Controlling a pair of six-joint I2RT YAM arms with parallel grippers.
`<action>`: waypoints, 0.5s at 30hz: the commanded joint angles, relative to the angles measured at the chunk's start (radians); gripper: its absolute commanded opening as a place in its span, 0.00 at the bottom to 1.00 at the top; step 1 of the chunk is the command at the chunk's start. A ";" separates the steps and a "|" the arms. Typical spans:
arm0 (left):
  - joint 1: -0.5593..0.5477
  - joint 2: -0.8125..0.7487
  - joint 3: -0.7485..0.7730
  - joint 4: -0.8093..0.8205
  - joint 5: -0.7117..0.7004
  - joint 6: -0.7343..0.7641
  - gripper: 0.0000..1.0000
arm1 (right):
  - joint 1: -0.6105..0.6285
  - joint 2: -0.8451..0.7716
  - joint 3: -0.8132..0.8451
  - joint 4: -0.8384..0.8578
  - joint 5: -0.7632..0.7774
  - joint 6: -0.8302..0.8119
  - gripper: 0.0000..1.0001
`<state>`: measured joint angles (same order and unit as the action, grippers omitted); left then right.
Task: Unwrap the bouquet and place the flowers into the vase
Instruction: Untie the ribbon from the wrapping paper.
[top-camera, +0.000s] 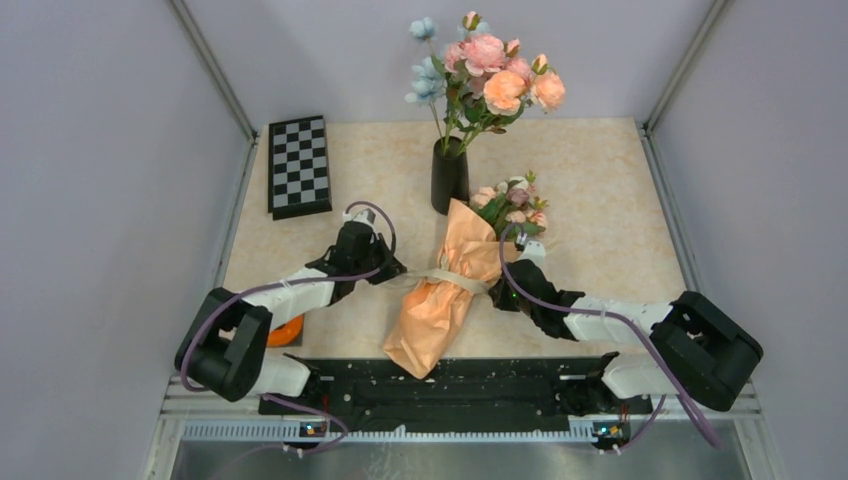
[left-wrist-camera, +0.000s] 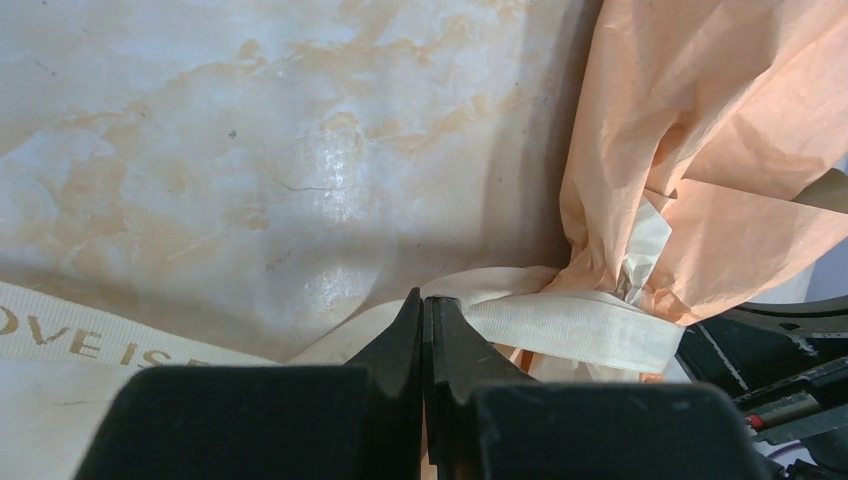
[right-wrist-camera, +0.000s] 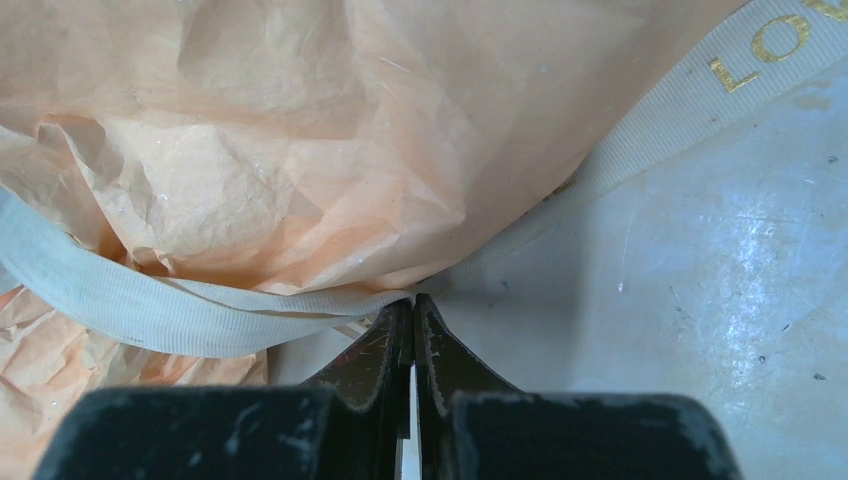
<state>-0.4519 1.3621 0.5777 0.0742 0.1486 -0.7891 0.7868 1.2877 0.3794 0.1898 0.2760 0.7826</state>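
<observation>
The bouquet lies on the table in its peach paper cone, the flowers pointing toward the back, next to the black vase. A cream ribbon is tied round the cone's middle. My left gripper is at the cone's left side, shut on a strand of the ribbon that meets its tips. At the cone's right side my right gripper is likewise shut, and the ribbon runs into its tips.
A taller pink, orange and pale-blue bunch stands in the vase. A folded chessboard lies at the back left. An orange object sits under the left arm. Printed ribbon tails trail on the table.
</observation>
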 joint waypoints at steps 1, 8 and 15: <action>0.025 0.023 0.001 0.035 -0.021 0.034 0.00 | -0.011 0.004 -0.004 -0.030 0.025 -0.016 0.00; 0.025 -0.023 0.028 -0.025 -0.036 0.081 0.45 | -0.011 -0.021 0.012 -0.048 0.002 -0.048 0.13; 0.024 -0.145 0.066 -0.159 -0.092 0.187 0.67 | -0.011 -0.139 0.012 -0.153 0.048 -0.082 0.42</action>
<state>-0.4301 1.3071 0.5911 -0.0216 0.1036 -0.6842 0.7868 1.2316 0.3798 0.1078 0.2817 0.7353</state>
